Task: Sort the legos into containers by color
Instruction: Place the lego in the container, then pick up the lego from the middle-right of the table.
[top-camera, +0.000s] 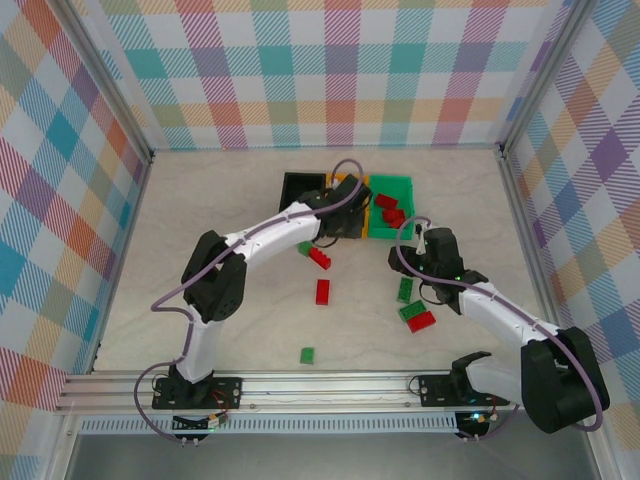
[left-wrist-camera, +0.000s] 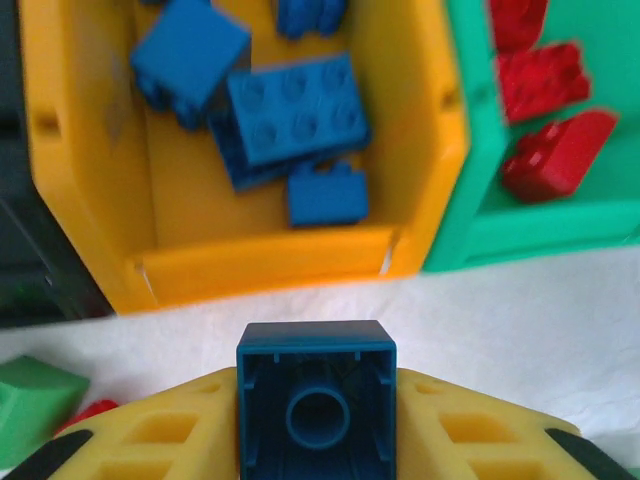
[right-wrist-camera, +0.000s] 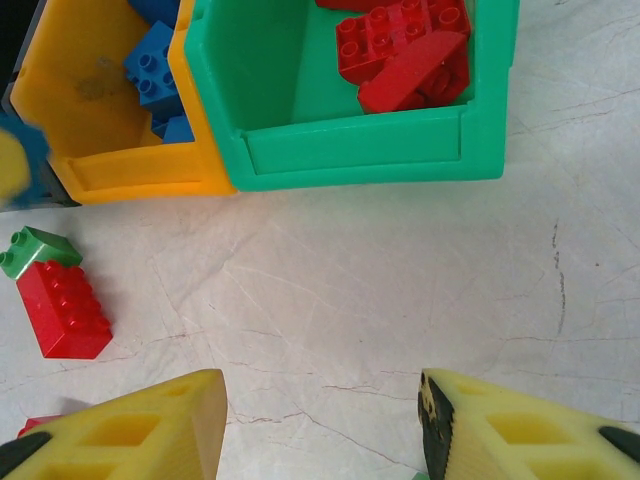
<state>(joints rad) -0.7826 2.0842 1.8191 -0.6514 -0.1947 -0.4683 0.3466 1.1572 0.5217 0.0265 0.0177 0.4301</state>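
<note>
blue brick poised at the lip of the orange bin

the left pincer (left-wrist-camera: 316, 445) is closed partway on a square blue brick (left-wrist-camera: 316, 385), gripped on two opposite sides, hollow underside toward its wrist camera. the orange bin (left-wrist-camera: 260, 262) lies straight ahead of the fingertips, its near wall just beyond the brick and its long axis running away from the pincer. other blue bricks (left-wrist-camera: 295, 115) lie inside. the green bin (left-wrist-camera: 540, 235) sits ahead and to the right. i judge a short advance over that near wall is what the drop needs. the right pincer (right-wrist-camera: 320, 430) stands open and empty over the table, a red brick (right-wrist-camera: 62, 308) ahead to its left. the left arm is the nearer to the orange bin.
</note>
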